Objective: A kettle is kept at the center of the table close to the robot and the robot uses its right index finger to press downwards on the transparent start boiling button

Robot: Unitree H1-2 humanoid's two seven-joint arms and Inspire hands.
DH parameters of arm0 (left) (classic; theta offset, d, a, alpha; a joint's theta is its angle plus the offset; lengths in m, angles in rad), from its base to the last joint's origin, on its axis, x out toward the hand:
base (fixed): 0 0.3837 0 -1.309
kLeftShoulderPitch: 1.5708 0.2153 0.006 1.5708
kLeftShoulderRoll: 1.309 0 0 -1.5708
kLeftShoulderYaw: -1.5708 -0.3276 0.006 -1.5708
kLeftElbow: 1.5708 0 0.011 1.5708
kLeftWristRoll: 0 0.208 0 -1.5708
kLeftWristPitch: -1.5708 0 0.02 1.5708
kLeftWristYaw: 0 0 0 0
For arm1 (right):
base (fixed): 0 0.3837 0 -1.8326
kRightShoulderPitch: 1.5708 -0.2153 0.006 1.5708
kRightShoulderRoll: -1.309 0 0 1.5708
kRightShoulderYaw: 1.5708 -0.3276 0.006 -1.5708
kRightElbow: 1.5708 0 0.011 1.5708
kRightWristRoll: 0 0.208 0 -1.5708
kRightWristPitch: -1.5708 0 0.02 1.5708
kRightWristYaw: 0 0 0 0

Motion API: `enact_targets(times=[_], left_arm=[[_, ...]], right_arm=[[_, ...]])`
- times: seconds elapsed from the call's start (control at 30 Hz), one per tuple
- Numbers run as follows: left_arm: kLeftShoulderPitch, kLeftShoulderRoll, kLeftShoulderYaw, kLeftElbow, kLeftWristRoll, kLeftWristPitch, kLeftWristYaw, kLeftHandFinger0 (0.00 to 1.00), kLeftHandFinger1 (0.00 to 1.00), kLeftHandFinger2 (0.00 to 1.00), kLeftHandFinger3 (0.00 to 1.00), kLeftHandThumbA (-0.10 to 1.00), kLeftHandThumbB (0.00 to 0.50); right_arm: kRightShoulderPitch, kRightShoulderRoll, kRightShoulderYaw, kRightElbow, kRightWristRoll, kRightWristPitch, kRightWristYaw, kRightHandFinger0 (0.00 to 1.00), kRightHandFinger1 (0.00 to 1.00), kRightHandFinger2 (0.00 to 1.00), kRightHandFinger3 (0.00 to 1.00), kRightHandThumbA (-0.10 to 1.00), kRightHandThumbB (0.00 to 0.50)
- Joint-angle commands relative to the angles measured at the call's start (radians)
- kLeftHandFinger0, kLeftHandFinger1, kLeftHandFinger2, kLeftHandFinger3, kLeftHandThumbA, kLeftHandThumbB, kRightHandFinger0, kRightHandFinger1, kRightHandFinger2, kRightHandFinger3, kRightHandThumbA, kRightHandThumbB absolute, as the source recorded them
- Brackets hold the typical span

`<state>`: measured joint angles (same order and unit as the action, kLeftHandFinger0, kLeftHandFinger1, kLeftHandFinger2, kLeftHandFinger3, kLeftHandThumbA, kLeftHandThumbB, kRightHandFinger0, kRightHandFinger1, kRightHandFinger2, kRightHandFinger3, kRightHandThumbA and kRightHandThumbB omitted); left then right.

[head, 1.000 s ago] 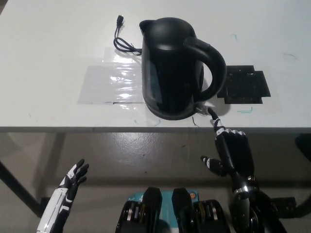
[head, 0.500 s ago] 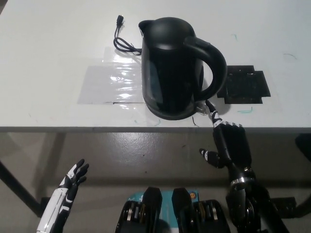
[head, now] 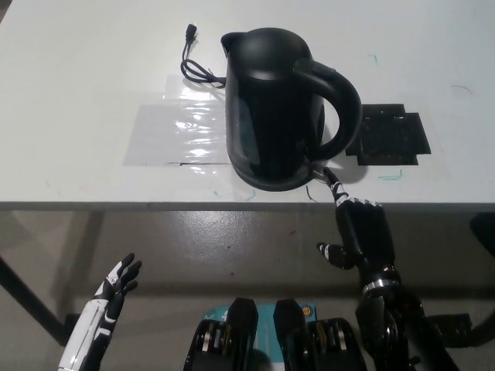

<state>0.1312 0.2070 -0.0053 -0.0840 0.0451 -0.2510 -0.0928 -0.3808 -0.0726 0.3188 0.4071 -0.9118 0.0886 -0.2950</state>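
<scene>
Kettle [head: 274,108] stands at the table's [head: 93,69] near edge, handle toward the right hand [head: 360,232]; that hand points one finger, the rest curled, holding nothing, at the handle's foot; left hand [head: 116,290] hangs low, fingers loosely spread.

You can make out the transparent start button at the kettle's [head: 271,108] base, at the tip of the right hand's [head: 362,232] raised finger, but contact stays unclear, while the left hand [head: 116,287] runs off the bottom edge and the counter [head: 77,77] is cropped on three sides.
</scene>
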Motion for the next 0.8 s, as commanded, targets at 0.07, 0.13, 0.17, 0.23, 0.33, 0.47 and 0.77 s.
enact_targets(times=[0.07, 0.13, 0.17, 0.23, 0.33, 0.47, 0.77], left_arm=[[-0.009, 0.014, 0.000, -0.039, -0.015, -0.021, -0.018, 1.00, 1.00, 1.00, 1.00, 1.00, 0.387], [-0.010, 0.015, 0.000, -0.038, -0.015, -0.021, -0.018, 1.00, 1.00, 1.00, 1.00, 1.00, 0.390], [-0.010, 0.015, 0.000, -0.038, -0.014, -0.018, -0.019, 1.00, 1.00, 1.00, 1.00, 1.00, 0.389], [-0.013, 0.018, -0.001, -0.036, -0.018, -0.027, -0.022, 1.00, 1.00, 1.00, 1.00, 1.00, 0.367], [-0.015, 0.019, -0.002, -0.032, -0.016, -0.034, -0.022, 1.00, 1.00, 1.00, 1.00, 1.00, 0.367], [-0.019, 0.020, 0.001, -0.031, -0.015, -0.033, -0.020, 1.00, 1.00, 1.00, 1.00, 1.00, 0.371], [-0.018, 0.019, 0.000, -0.034, -0.021, -0.028, -0.022, 1.00, 1.00, 1.00, 1.00, 1.00, 0.380]], right_arm=[[-0.052, -0.001, 0.014, 0.004, 0.004, 0.010, -0.020, 0.00, 0.00, 0.00, 1.00, 1.00, 0.201], [-0.056, 0.000, 0.015, 0.007, 0.006, 0.010, -0.023, 0.00, 0.00, 0.00, 1.00, 1.00, 0.200], [-0.057, -0.001, 0.015, 0.008, 0.006, 0.010, -0.024, 0.00, 0.00, 0.00, 1.00, 1.00, 0.200], [-0.059, -0.001, 0.016, 0.008, 0.004, 0.012, -0.027, 0.00, 0.00, 0.00, 1.00, 1.00, 0.206], [-0.062, -0.003, 0.017, 0.008, 0.005, 0.015, -0.024, 0.00, 0.00, 0.00, 1.00, 1.00, 0.213], [-0.074, -0.003, 0.019, 0.018, 0.009, 0.010, -0.030, 0.00, 0.00, 0.00, 1.00, 1.00, 0.209], [-0.081, 0.001, 0.019, 0.009, 0.008, 0.029, -0.019, 0.00, 0.00, 0.00, 1.00, 1.00, 0.212]])
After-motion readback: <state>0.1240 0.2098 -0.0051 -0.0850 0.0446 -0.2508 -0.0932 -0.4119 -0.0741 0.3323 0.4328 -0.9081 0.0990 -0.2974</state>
